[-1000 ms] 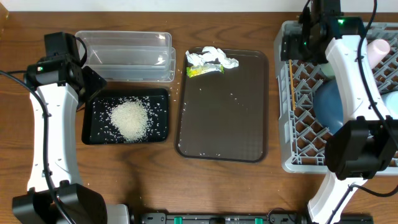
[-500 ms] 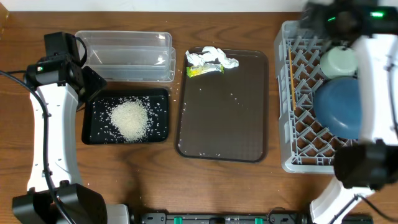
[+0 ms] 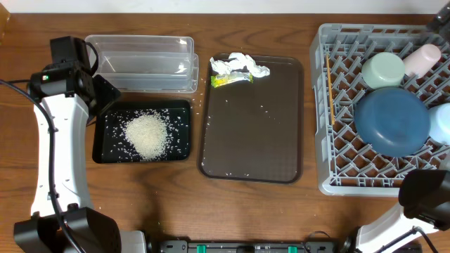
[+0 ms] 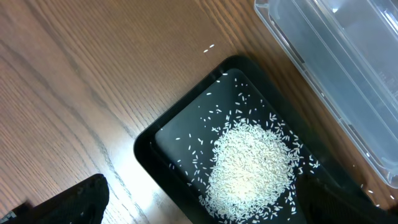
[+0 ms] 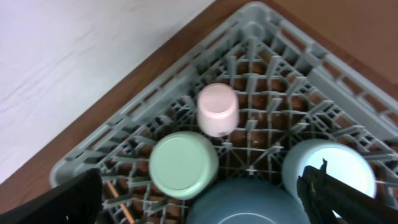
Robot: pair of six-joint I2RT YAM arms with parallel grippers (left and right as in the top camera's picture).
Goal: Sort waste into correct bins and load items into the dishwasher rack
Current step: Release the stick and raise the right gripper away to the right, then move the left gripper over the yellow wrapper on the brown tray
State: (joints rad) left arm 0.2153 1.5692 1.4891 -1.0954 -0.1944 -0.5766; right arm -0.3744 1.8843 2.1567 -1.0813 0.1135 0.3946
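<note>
Overhead: at right, rack (image 3: 337,105) carrying plate (image 3: 392,121), mint bowl (image 3: 383,70) and cup (image 3: 422,60) toward upper right, second bowl (image 3: 441,123) at right edge, stick (image 3: 329,91) along its left side. At centre, brown tray (image 3: 253,140) with tissue (image 3: 239,67) and wrapper (image 3: 230,79) at top edge. At left, black tray (image 3: 105,140) heaped with rice (image 3: 146,135), tub (image 3: 140,63) just above.

Left wrist: left gripper (image 4: 199,208) spread wide, grasping nothing, hovers over black tray; rice mid-frame, tub at upper right.

Right wrist: right gripper (image 5: 208,205) gaping wide, empty, above rack corner; cup at centre, mint bowl lower left, second bowl lower right, plate at bottom edge.
</note>
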